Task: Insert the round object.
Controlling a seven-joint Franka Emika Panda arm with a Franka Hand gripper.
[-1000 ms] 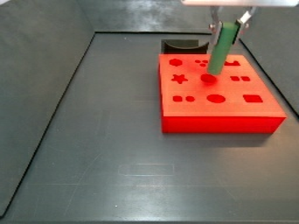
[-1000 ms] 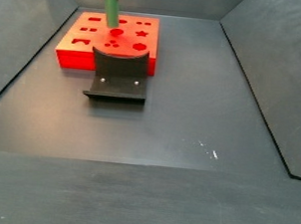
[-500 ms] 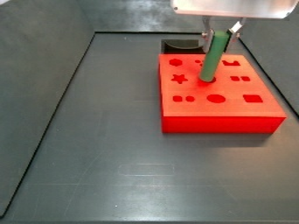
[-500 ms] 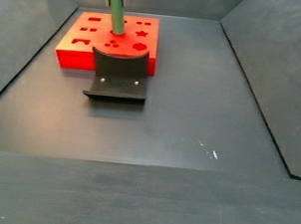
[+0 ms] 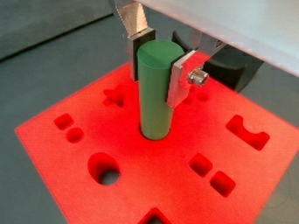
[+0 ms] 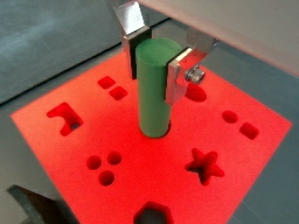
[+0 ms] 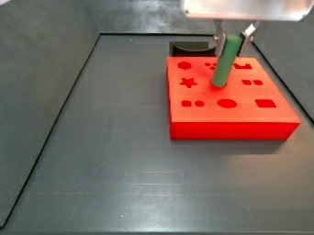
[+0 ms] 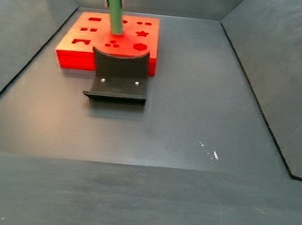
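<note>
Jaws clamped on the round object (image 5: 156, 92), the gripper (image 6: 159, 63) stands over the red block (image 7: 230, 103) near the counter's far edge; peg tip entering its round hole. Next, I'd guess: press straight down, then release.

The gripper (image 5: 160, 54), seen above the red block, had two flat silver finger plates (image 6: 177, 73) with dark pads on their inner faces; a round silver screw head (image 5: 197, 79) stood out from one plate in both wrist views; in a side view its body (image 7: 245, 7) was a pale, boxy housing.
</note>
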